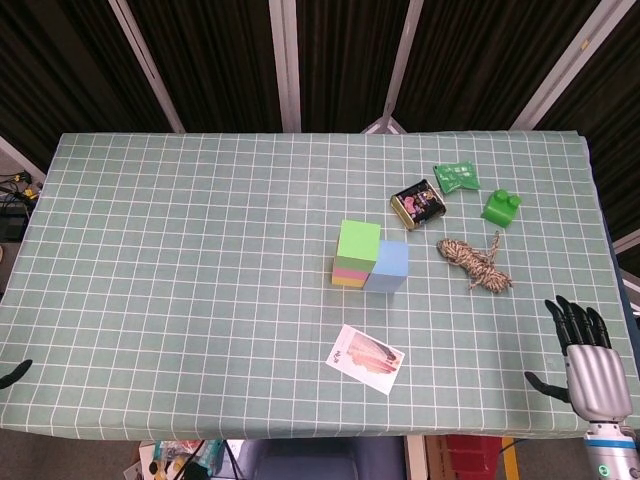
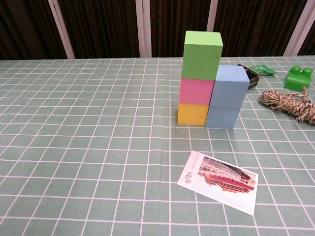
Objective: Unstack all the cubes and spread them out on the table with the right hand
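The table (image 1: 180,250) has a green checked cloth. Cubes (image 1: 368,257) stand near the middle; a card (image 1: 366,359) lies before them, and rope (image 1: 476,262), a tin (image 1: 418,204), a packet (image 1: 457,177) and a green toy (image 1: 501,207) lie to their right.

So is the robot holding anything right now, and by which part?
Nothing is held. The right hand is empty, fingers apart, near the table edge; only a tip of the left hand shows.

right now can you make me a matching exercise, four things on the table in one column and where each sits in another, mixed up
Things:
1 green cube
2 yellow cube
3 postcard
4 right hand

Places:
A bottom of the taller stack
B off the table's near right corner, fingers spread
C flat on the cloth in front of the cubes
D top of the taller stack

Pairs: 1-D, 2-A, 3-C, 4-B
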`<act>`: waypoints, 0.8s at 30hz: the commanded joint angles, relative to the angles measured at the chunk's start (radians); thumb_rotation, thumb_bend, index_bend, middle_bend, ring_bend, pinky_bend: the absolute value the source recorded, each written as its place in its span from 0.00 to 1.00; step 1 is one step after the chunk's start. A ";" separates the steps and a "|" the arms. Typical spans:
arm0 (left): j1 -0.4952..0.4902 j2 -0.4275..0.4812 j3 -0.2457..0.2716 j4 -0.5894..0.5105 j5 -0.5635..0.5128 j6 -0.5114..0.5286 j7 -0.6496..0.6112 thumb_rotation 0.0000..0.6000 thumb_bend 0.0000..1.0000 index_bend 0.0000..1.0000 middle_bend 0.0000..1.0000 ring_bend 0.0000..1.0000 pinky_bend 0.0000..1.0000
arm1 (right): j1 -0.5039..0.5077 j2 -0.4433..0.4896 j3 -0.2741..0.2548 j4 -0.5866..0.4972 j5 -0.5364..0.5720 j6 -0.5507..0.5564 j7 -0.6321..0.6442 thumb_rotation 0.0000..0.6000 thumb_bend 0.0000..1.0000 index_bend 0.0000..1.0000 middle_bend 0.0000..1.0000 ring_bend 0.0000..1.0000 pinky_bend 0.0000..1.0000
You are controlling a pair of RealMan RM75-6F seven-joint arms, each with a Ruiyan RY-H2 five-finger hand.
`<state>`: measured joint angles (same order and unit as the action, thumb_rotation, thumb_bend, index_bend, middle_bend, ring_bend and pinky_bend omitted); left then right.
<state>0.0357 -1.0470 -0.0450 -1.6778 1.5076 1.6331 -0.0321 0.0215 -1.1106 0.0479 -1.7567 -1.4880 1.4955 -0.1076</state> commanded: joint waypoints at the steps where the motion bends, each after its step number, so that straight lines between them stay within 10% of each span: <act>1: -0.002 -0.008 0.011 0.008 0.018 -0.003 0.017 1.00 0.17 0.15 0.00 0.00 0.00 | 0.000 -0.001 0.004 0.003 -0.001 0.007 0.018 1.00 0.09 0.01 0.06 0.05 0.01; 14: -0.013 -0.036 0.023 -0.010 0.028 -0.030 0.109 1.00 0.17 0.15 0.00 0.00 0.00 | 0.074 -0.041 0.017 0.070 -0.153 0.014 0.309 1.00 0.09 0.01 0.06 0.06 0.00; 24: -0.014 -0.039 0.018 -0.022 0.007 -0.041 0.125 1.00 0.17 0.15 0.00 0.00 0.00 | 0.228 -0.058 0.087 -0.048 0.066 -0.272 0.479 1.00 0.09 0.02 0.06 0.06 0.00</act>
<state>0.0219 -1.0861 -0.0269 -1.6993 1.5146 1.5921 0.0929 0.1963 -1.1483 0.1010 -1.7622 -1.5095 1.2992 0.3546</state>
